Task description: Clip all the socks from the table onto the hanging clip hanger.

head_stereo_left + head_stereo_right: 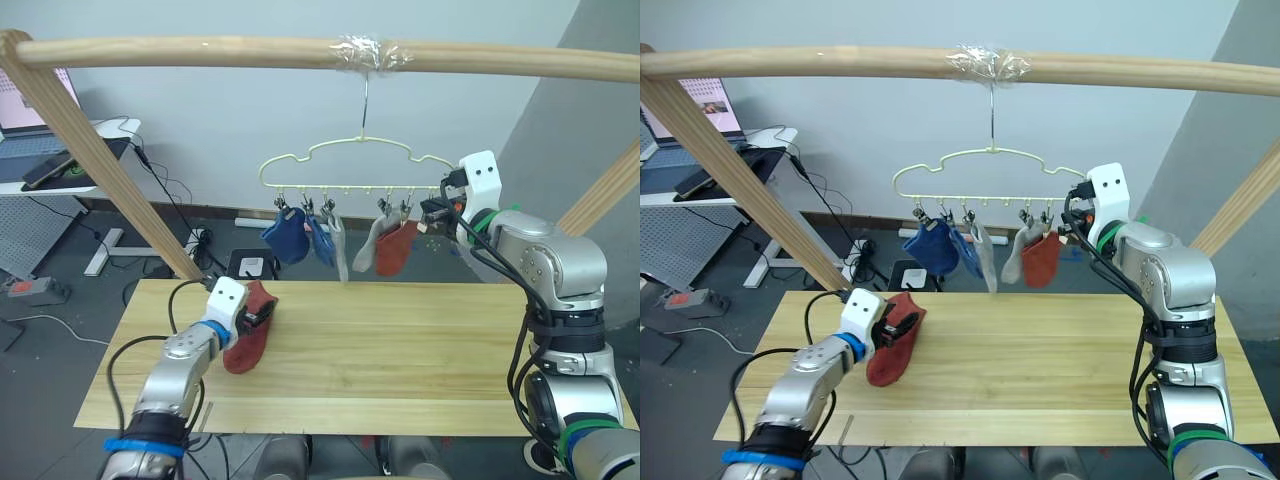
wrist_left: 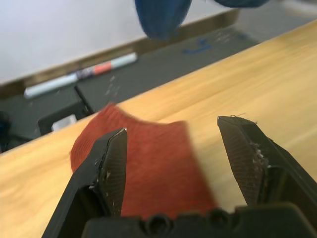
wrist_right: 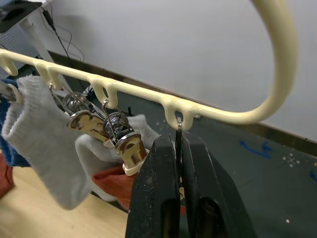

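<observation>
A rust-red sock (image 1: 246, 345) lies on the left part of the table (image 1: 400, 360). My left gripper (image 1: 257, 314) stands open at its far end, and in the left wrist view the sock (image 2: 153, 168) lies between the two fingers (image 2: 113, 163). The clip hanger (image 1: 340, 165) hangs from the top pole. Clipped on it are two blue socks (image 1: 288, 236), two grey socks (image 1: 341, 250) and a rust-red sock (image 1: 396, 248). My right gripper (image 1: 435, 212) is shut on the rightmost clip (image 3: 178, 130) at the hanger's right end.
A round wooden pole frame (image 1: 250, 52) spans the scene, with slanted legs at the left (image 1: 100, 160) and right (image 1: 600, 195). Behind the table to the left stand a desk with a laptop (image 1: 40, 150) and floor cables (image 1: 160, 200).
</observation>
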### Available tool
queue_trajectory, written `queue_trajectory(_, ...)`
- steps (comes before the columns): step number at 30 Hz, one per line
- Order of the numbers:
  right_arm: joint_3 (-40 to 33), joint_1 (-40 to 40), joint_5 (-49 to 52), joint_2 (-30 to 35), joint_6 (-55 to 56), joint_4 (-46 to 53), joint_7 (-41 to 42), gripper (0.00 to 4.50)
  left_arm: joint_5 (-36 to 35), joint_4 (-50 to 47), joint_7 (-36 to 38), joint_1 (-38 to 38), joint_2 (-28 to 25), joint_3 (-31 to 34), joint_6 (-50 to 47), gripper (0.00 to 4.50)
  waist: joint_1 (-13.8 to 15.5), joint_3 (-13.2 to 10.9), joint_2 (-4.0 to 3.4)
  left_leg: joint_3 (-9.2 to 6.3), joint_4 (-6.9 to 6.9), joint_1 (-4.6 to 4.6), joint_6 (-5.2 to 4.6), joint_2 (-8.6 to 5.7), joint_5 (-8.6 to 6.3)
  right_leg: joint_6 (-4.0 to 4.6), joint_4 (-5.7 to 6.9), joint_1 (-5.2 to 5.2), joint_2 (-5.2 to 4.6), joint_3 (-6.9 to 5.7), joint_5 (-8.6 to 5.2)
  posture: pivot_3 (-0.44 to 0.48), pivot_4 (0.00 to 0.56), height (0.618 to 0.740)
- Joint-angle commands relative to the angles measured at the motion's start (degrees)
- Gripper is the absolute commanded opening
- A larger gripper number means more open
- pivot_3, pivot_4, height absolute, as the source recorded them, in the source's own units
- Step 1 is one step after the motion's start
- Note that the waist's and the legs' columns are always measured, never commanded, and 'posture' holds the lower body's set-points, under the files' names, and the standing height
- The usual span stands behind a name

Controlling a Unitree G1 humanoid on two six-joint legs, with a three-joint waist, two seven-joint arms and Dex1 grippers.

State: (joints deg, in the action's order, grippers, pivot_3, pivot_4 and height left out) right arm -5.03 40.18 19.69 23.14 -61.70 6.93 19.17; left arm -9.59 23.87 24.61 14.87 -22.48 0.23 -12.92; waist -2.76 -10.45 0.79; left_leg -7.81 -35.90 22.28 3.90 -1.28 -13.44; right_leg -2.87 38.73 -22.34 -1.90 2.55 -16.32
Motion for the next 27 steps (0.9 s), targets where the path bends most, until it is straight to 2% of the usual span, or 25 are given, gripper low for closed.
queue_trajectory(1, -1.33, 0.36, 1.11, -0.17, -1.31, 3.10, -0.48, 0.03, 3.14, 7.49, -2.44, 4.05, 0.32, 0.20, 2.17, 3.21, -0.25, 0.00, 0.00, 0.01, 0.01, 0.00, 0.00, 0.00, 0.00, -0.01, 0.00, 0.00, -0.02, 0.00, 0.01, -0.064, 0.156, 0.740)
queue_trajectory(9, -1.82, 0.63, 2.01, -1.17, -3.42, 4.90, -1.31, 0.03, 4.52, 14.54, -1.81, 5.98, 0.75, 0.32, -1.39, 3.21, -0.72, 0.00, 0.00, -0.02, 0.06, -0.01, -0.01, 0.00, -0.01, -0.02, 0.04, -0.02, -0.06, -0.04, 0.01, -0.090, 0.160, 0.740)
queue_trajectory(12, -2.19, 0.78, 2.23, -1.39, -3.79, 4.93, -1.67, 0.00, 3.98, 14.40, 0.37, 5.16, 1.12, -0.12, -2.71, 2.69, -0.80, 0.00, 0.00, 0.00, 0.03, -0.05, -0.01, -0.01, -0.01, -0.02, 0.11, -0.02, -0.06, -0.02, 0.01, -0.093, 0.158, 0.740)
queue_trajectory(22, -2.80, 1.86, 2.52, -0.94, -3.51, 3.12, -1.79, 0.00, 1.85, 7.20, 5.12, 1.39, 4.30, -0.05, -1.48, 0.02, -1.14, 0.01, -0.02, 0.04, 0.04, -0.20, -0.01, -0.01, -0.01, -0.03, 0.14, 0.06, -0.07, 0.01, 0.00, -0.091, 0.151, 0.740)
queue_trajectory(27, -5.46, 3.07, 4.27, -1.35, -6.99, 2.58, -1.90, 0.00, -3.50, -5.56, 10.22, -1.92, 8.02, 0.12, -0.96, 0.02, -0.98, 0.00, 0.00, 0.03, 0.05, -0.08, -0.01, -0.01, -0.01, -0.02, 0.09, 0.01, -0.13, 0.01, 0.01, -0.091, 0.151, 0.740)
